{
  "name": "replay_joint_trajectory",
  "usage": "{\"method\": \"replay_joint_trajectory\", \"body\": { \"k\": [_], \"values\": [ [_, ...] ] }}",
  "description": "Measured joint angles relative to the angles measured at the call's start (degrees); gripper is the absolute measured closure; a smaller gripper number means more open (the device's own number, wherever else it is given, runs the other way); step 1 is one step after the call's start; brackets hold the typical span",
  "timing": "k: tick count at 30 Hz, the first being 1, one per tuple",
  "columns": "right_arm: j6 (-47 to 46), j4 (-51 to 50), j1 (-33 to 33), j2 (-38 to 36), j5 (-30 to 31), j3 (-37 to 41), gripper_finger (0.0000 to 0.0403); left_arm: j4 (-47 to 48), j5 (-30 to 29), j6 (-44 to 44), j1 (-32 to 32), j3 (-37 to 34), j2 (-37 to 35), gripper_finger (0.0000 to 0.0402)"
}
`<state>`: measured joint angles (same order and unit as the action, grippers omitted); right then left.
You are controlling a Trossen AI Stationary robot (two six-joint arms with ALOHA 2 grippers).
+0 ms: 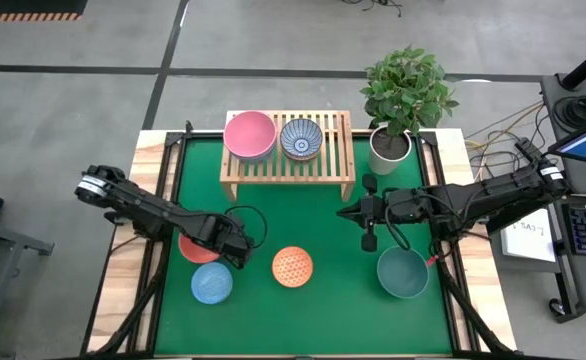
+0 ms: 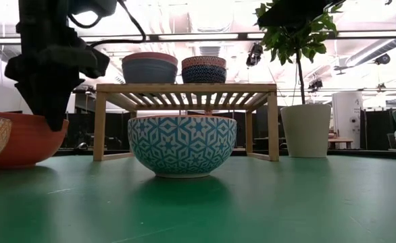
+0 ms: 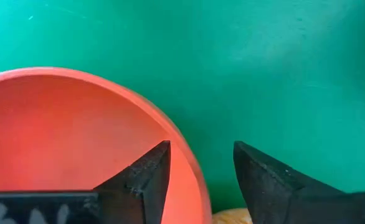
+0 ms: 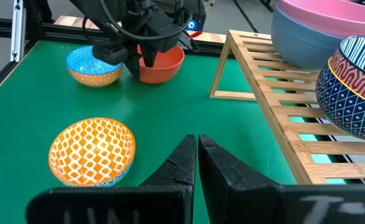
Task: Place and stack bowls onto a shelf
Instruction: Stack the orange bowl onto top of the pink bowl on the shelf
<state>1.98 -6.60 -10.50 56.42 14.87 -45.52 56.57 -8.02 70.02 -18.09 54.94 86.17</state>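
Note:
The red bowl (image 1: pixel 195 246) (image 3: pixel 64 143) stands on the green mat at the left. My open left gripper (image 1: pixel 238 250) (image 3: pixel 201 146) is over its right rim, one finger inside and one outside; whether they touch it, I cannot tell. A light blue bowl (image 1: pixel 212 283), an orange patterned bowl (image 1: pixel 292 266) and a larger dark teal bowl (image 1: pixel 403 272) also rest on the mat. On the shelf (image 1: pixel 288 165) sit a pink bowl (image 1: pixel 249 135), nested in a grey-blue one, and a blue patterned bowl (image 1: pixel 301 138). My right gripper (image 1: pixel 368 212) (image 4: pixel 196 155) hovers shut, right of centre.
A white pot with a leafy plant (image 1: pixel 390 145) stands at the shelf's right end. In the low view a bowl with a teal-and-white patterned wall (image 2: pixel 182 145) stands in front of the shelf (image 2: pixel 184 88). Open mat lies between the orange bowl and the shelf.

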Motion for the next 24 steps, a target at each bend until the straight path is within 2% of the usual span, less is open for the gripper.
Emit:
{"method": "replay_joint_trajectory", "body": {
  "k": [4, 11, 17, 21, 24],
  "values": [
    [0.0, 0.1, 0.0, 0.0, 0.0, 0.0, 0.0394, 0.0, -0.1, -0.5, 0.0, 0.1, 1.1, 0.0283],
    [0.0, 0.0, 0.0, 0.0, 0.0, 0.2, 0.0394, 0.0, 0.0, -1.4, 0.0, 0.4, 1.3, 0.0392],
    [0.0, -0.1, 0.0, 0.0, 0.0, 0.3, 0.0394, 3.3, 0.2, -5.9, -0.3, 4.2, 1.0, 0.0399],
    [0.2, -0.1, 0.0, 0.0, 0.0, 0.3, 0.0394, 6.8, 3.9, -18.4, -2.4, 10.6, 1.0, 0.0400],
    [0.2, -0.1, 0.0, 0.0, 0.0, 0.4, 0.0394, 9.6, 4.1, -28.5, -4.8, 17.5, 1.0, 0.0400]
  ]
}}
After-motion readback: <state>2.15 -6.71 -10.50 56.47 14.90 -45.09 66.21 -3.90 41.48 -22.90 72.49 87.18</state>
